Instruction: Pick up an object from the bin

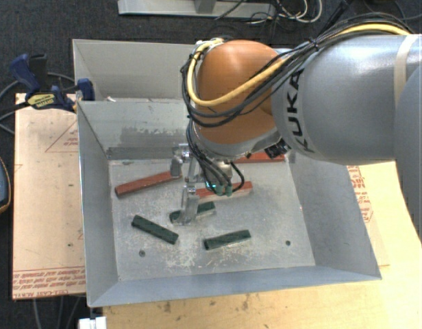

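My gripper (188, 212) hangs below the arm's wrist, low over the middle of the bin floor. Its tip comes down onto a small dark green block (205, 209) lying there, and whether it touches the block I cannot tell. A long red-brown bar (144, 184) lies just to the left, pointing toward the gripper. A second dark green block (155, 229) lies to the front left. A third green block (227, 239) lies to the front right.
Another red-brown bar (257, 157) lies behind the gripper to the right, partly hidden by the arm. A short reddish piece (241, 190) shows beside the wrist. Pale crumbs are scattered over the bin floor. The bin's walls slope up on all sides.
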Robot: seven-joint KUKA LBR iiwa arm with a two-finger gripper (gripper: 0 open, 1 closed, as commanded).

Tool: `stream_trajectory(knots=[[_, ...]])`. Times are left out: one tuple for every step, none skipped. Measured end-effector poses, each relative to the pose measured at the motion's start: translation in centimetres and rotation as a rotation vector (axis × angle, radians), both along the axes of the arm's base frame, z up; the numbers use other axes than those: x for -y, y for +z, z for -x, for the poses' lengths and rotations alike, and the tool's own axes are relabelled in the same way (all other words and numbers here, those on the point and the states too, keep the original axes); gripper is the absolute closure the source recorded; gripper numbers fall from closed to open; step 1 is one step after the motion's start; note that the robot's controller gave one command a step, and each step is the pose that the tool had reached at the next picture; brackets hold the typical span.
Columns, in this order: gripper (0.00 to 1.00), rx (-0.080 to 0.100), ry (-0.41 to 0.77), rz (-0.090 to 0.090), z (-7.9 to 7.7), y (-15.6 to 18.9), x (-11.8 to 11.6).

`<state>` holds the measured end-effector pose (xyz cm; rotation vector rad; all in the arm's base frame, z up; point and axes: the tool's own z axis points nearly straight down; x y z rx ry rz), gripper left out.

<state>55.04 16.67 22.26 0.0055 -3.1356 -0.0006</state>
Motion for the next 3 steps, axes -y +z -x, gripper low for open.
stream_trajectory(knots=[[0.0, 0.0, -0.194, 0.002, 2.7, -15.6, -1.9], [0.0, 0.008, -0.23, -0.002, 3.4, -12.1, -2.8], [0.0, 0.007, -0.372, 0.0, 3.3, -12.3, -2.4]])
